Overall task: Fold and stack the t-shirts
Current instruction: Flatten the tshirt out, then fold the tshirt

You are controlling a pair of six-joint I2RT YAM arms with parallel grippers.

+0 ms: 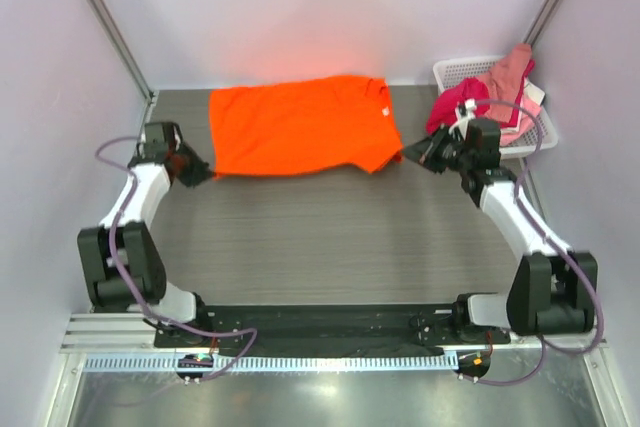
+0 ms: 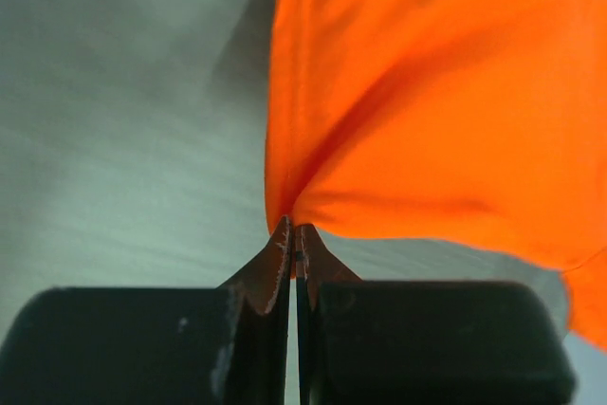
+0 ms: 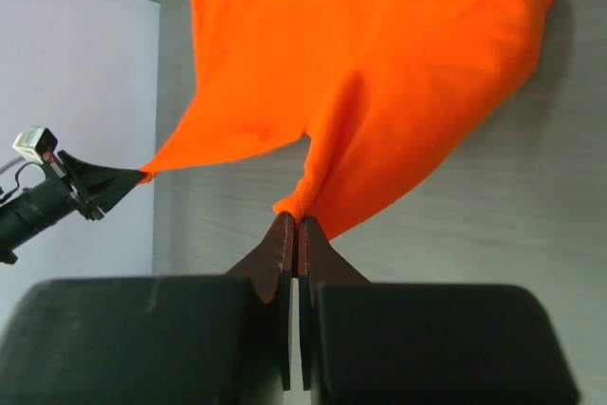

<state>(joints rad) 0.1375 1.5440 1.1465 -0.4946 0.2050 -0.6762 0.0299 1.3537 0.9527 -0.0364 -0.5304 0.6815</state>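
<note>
Top external: orange t-shirt [image 1: 295, 127] held taut for folding.
My left claw [image 1: 204, 173] and right claw [image 1: 413, 153] each pinch one of its near corners.

Robot lab cell: white enclosure walls [image 1: 320, 7], aluminium base rail [image 1: 330, 363]

orange t-shirt [image 1: 295, 127] held up over the far worktop [image 1: 330, 237]; magenta shirt [image 1: 455, 105] and pink shirt [image 1: 512, 77] bunched in the basket [image 1: 455, 70], far right.

The orange shirt [image 2: 427, 92] runs off the top and right edges of the left wrist view, where the tabletop [image 2: 114, 139] is blurry. The right arm [image 1: 510, 212] hides part of the basket [image 1: 455, 70].
</note>
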